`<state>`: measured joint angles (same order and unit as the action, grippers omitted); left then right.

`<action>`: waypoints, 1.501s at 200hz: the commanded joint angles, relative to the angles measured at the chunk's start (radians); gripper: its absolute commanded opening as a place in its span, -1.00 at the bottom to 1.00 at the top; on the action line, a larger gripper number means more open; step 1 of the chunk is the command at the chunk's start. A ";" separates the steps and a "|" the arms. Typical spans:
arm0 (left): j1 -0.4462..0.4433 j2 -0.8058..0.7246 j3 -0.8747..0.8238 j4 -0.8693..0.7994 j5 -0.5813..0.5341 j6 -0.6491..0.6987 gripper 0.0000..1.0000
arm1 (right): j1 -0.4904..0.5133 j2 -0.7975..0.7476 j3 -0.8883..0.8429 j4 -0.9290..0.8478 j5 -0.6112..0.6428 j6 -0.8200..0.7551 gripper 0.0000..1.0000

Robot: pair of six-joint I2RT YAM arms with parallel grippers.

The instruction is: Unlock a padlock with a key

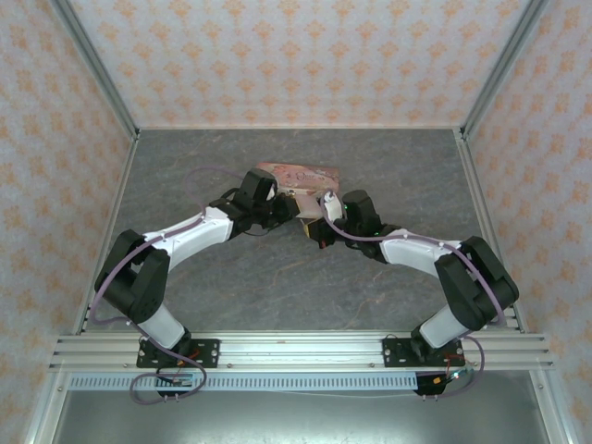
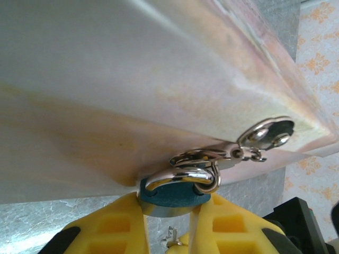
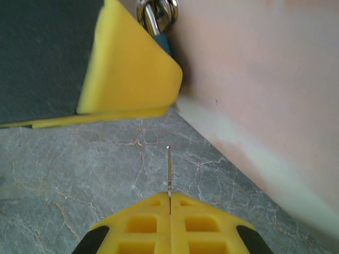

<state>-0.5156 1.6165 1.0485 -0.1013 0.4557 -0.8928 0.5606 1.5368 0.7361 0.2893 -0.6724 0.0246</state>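
The padlock is a tiny dark blue-green body with a chrome shackle hooked through the pink tin's clasp. My left gripper is shut on the padlock's body, a yellow finger on each side. My right gripper is shut on the key, whose thin blade sticks out edge-on past the fingertips. The key points toward the padlock and stands a short way below it, apart from it. In the left wrist view the key shows just under the padlock. From above, both grippers meet at the tin's near edge.
The pink illustrated tin lies at the middle back of the grey marbled table, and its pale wall runs close along the right of the key. Patterned walls enclose the table on three sides.
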 commanded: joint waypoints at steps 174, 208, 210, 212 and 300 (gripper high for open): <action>-0.009 -0.050 0.057 -0.014 -0.002 0.004 -0.67 | -0.003 0.078 0.078 0.142 -0.034 0.058 -1.00; -0.008 -0.056 0.052 -0.012 0.000 0.004 -0.67 | -0.021 0.079 0.062 0.194 -0.066 0.097 -1.00; -0.008 -0.055 0.052 -0.013 0.000 0.003 -0.67 | -0.023 0.079 0.061 0.197 -0.068 0.100 -1.00; -0.008 -0.055 0.052 -0.012 0.001 0.002 -0.67 | -0.023 0.079 0.060 0.200 -0.068 0.102 -1.00; -0.008 -0.050 0.061 0.009 0.054 -0.026 -0.68 | -0.060 0.087 0.040 0.292 -0.105 0.154 -1.00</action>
<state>-0.5152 1.6070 1.0672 -0.1226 0.4500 -0.8997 0.5117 1.6135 0.7734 0.4610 -0.7620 0.1638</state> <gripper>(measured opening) 0.183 0.041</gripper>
